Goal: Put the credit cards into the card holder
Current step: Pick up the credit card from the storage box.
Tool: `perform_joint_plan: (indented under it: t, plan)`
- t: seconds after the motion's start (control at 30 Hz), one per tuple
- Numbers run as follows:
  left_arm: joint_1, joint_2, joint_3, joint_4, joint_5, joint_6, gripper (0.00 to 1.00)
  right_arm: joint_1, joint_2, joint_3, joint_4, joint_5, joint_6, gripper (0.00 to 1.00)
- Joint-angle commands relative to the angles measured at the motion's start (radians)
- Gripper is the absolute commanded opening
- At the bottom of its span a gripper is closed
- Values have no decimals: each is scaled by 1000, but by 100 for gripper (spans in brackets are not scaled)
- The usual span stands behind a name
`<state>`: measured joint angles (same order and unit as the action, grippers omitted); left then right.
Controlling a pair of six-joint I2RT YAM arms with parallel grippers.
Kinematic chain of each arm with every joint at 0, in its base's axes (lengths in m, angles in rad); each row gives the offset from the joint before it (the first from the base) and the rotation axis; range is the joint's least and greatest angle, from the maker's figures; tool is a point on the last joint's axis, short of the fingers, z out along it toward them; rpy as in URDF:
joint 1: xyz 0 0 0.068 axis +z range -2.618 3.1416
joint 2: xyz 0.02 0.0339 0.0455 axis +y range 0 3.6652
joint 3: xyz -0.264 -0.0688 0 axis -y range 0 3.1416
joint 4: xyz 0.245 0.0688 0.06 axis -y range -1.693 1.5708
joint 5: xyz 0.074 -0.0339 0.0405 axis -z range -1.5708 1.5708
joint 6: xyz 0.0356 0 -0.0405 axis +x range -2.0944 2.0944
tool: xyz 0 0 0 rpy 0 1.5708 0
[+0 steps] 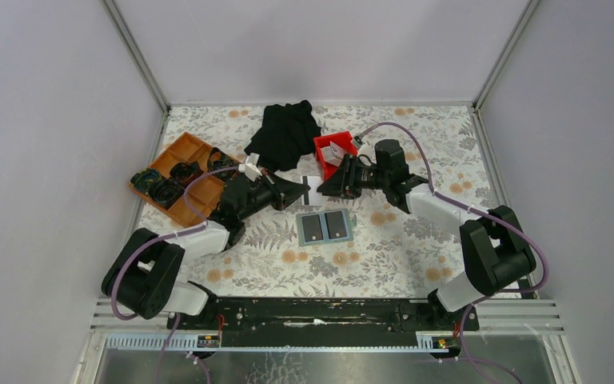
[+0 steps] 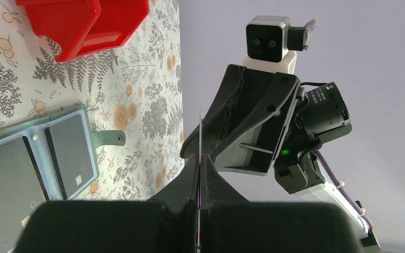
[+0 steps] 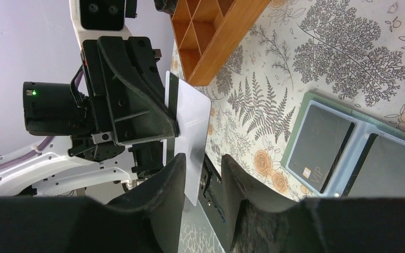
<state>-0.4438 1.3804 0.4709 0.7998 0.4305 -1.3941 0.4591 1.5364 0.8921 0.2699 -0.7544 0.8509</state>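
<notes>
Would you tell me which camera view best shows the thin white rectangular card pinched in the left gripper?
The right wrist view: the thin white rectangular card faces it broadside, clamped in the left gripper. The left wrist view catches it edge-on, a bare line; the top view shows its broad face, but small.

**Table layout from my station**

I see the card holder (image 1: 325, 228) lying open mid-table (image 1: 400, 240), with two credit cards (image 1: 312, 229) side by side in it. At its 12 o'clock a third card (image 1: 307, 190) is held face up in the air, with the left gripper (image 1: 301, 191) at that card's 9 o'clock and the right gripper (image 1: 323, 187) at its 3. From the holder, the bin (image 1: 334, 152) sits farther out at 12, the cloth (image 1: 285, 132) at 11 and the compartment tray (image 1: 180, 176) at 10.
</notes>
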Motion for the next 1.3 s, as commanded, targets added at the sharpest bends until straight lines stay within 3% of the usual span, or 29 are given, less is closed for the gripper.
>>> perform_joint_plan:
  t: [0.0, 0.17, 0.3, 0.37, 0.5, 0.73, 0.83, 1.07, 1.27]
  plan:
    - [-2, 27, 5, 103, 27, -17, 0, 13, 13, 8, 92, -45, 33, 37]
    - [-8, 52, 9, 122, 32, -23, 0, 14, 33, 10, 125, -58, 54, 26]
    - [-8, 58, 14, 118, 31, -20, 0, 14, 34, 7, 127, -64, 56, 0]
    - [-7, 64, 17, 113, 33, -20, 3, 14, 32, 5, 129, -68, 56, 0]
    - [-8, 72, 14, 98, 37, -12, 36, 13, 22, 3, 121, -70, 52, 0]
    - [0, 22, -6, -43, -7, 61, 66, 9, -13, 33, -6, -44, -34, 0]
    - [7, -24, -3, -178, -55, 119, 71, 6, -31, 71, -132, -1, -112, 0]
    - [7, -107, 50, -580, -212, 297, 72, 7, -35, 206, -570, 226, -364, 0]
    - [-29, -102, 87, -734, -280, 387, 70, 6, -15, 246, -772, 393, -474, 0]
